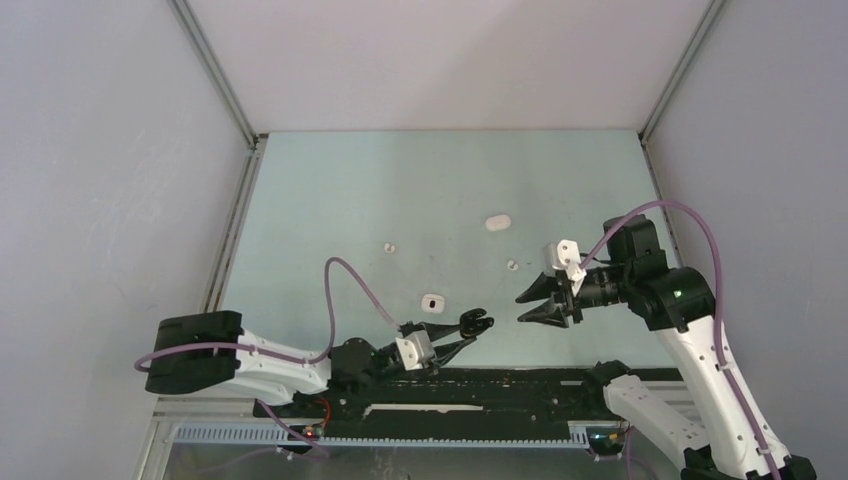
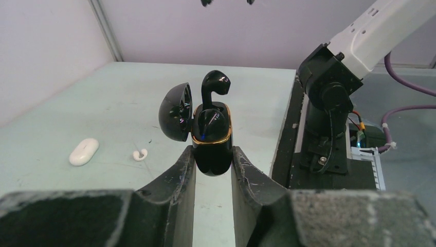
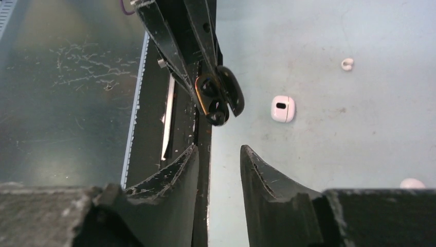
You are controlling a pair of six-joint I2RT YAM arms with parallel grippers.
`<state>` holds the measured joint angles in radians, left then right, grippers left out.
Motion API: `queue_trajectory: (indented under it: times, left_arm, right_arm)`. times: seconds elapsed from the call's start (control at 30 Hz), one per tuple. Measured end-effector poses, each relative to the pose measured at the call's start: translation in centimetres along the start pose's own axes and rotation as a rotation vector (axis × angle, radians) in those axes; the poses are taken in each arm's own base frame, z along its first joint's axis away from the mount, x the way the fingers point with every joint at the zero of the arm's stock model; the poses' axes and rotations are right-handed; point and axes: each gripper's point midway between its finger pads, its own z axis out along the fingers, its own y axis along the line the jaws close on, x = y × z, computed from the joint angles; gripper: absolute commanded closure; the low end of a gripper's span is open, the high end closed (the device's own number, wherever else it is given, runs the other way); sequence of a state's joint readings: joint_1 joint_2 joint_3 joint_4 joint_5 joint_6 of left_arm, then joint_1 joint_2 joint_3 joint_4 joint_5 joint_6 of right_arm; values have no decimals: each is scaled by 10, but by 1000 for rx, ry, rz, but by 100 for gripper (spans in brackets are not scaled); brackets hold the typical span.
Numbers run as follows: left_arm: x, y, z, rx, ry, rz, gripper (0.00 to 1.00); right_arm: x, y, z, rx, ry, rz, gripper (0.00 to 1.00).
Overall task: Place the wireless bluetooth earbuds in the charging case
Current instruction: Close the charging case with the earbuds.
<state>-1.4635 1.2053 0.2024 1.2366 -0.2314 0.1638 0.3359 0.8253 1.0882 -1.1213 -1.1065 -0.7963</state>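
— Where's the earbud at?
— The black earbud (image 2: pixel 215 83) is standing up out of the black case (image 2: pixel 212 141), stem down inside and its head well above the rim. I can't tell whether it's pushed all the way in.
— And the case itself?
— Its lid is swung open to one side. The case is near the front edge of the table (image 1: pixel 330 180), about the middle. The left gripper (image 2: pixel 212 153) has it pinched by the lower body, one finger on each side.
— What about the other arm?
— The right gripper (image 1: pixel 522 309) hangs just to the right of the case, pointing at it but not touching. Its jaws are apart, with a gap between them and nothing in it.
— Anything else lying around?
— A shut white case (image 1: pixel 432 302) sits on the table just beyond and left of the held one. Farther out there's a white earbud (image 1: pixel 390 247) on the left and a second white earbud (image 1: pixel 512 265) on the right. A shut white case (image 1: pixel 497 222) lies farthest back.
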Motion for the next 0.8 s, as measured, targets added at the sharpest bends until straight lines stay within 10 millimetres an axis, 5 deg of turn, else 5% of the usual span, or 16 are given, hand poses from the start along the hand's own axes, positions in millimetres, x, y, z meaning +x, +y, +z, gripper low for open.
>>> queue_trajectory:
  times: [0.27, 0.8]
  left_arm:
    - [-2, -4, 9, 14, 22, -3, 100]
    - [-1, -13, 13, 61, 31, -9, 100]
  right_arm:
    - [-1, -4, 5, 16, -11, -1, 39]
    - [22, -15, 22, 31, 76, 14, 38]
